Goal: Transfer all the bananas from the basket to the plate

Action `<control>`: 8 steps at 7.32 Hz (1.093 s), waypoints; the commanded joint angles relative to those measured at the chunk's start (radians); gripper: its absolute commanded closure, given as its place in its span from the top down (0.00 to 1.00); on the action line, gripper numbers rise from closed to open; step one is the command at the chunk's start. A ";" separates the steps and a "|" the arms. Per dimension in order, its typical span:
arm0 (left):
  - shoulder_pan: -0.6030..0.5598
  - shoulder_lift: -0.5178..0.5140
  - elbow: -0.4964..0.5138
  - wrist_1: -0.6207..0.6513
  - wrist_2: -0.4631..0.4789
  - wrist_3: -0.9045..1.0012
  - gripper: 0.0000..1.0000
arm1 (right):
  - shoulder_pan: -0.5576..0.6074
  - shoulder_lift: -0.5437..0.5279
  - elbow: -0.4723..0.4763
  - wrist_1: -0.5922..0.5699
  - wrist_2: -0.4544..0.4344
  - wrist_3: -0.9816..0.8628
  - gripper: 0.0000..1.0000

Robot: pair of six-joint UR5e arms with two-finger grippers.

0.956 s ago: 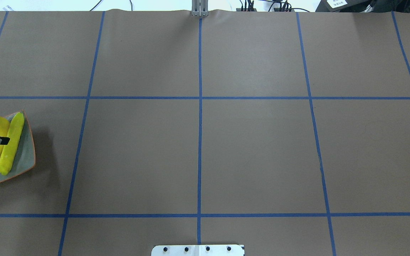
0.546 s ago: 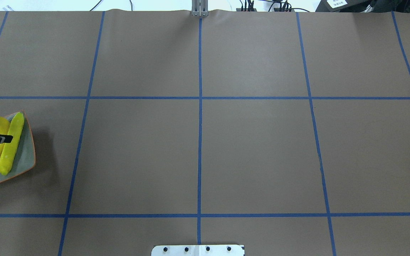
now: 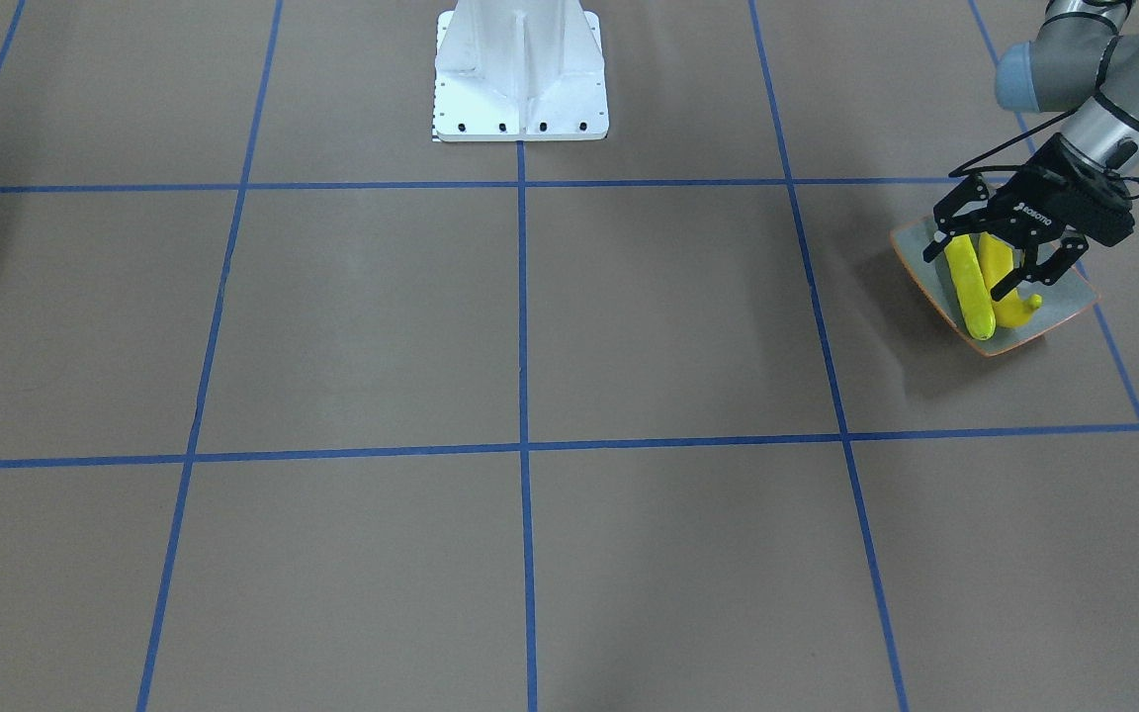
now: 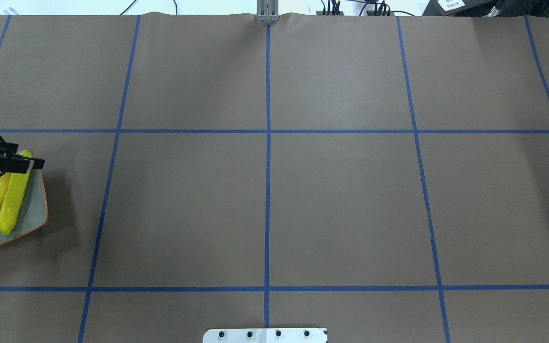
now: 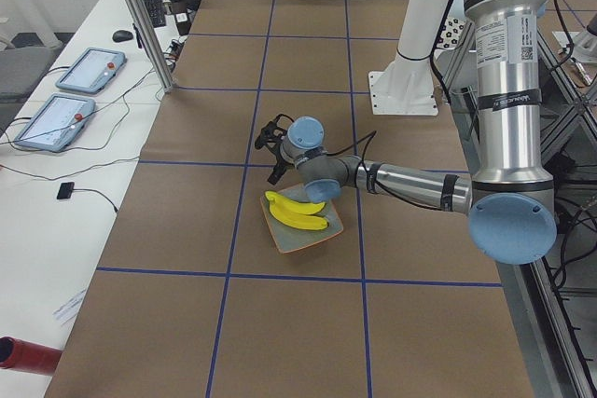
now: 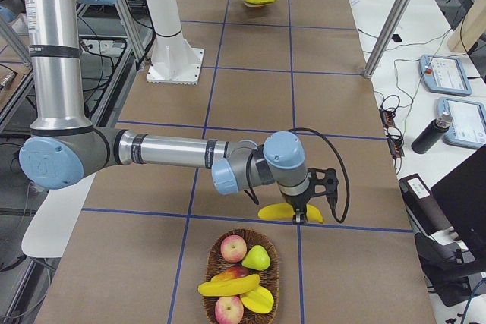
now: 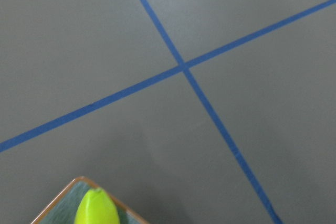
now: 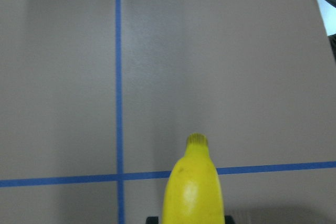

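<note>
Banana [image 6: 277, 211] at the right claw [image 6: 301, 214], grip unclear, is seen beside the basket [image 6: 241, 231], well apart from the plate [image 3: 1064, 295] under the spread left claw [image 3: 967, 277].

Two bananas [image 4: 13, 200] on the plate [image 4: 35, 209], two not.
Yellow pair side by side, plate at overhead's 9 o'clock; third banana [image 6: 285, 212] hangs at 12 o'clock of the basket [image 6: 273, 271]; fourth banana [image 6: 228, 286] lies inside.

Yellow bananas [image 3: 971, 287] on a grey-green plate [image 3: 1064, 294] with orange rim; brown table [image 4: 184, 205], blue grid lines [image 4: 268, 190].
</note>
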 commanded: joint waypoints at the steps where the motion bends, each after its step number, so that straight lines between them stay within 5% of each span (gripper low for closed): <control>1: 0.004 -0.118 -0.003 0.001 -0.006 -0.134 1.00 | -0.139 0.045 0.132 0.004 0.026 0.319 0.00; 5: 0.169 -0.434 0.000 -0.001 -0.001 -0.438 1.00 | -0.368 0.345 0.181 0.004 0.021 0.827 0.00; 8: 0.222 -0.554 -0.015 -0.012 0.000 -0.548 1.00 | -0.550 0.416 0.197 0.267 -0.067 1.140 0.00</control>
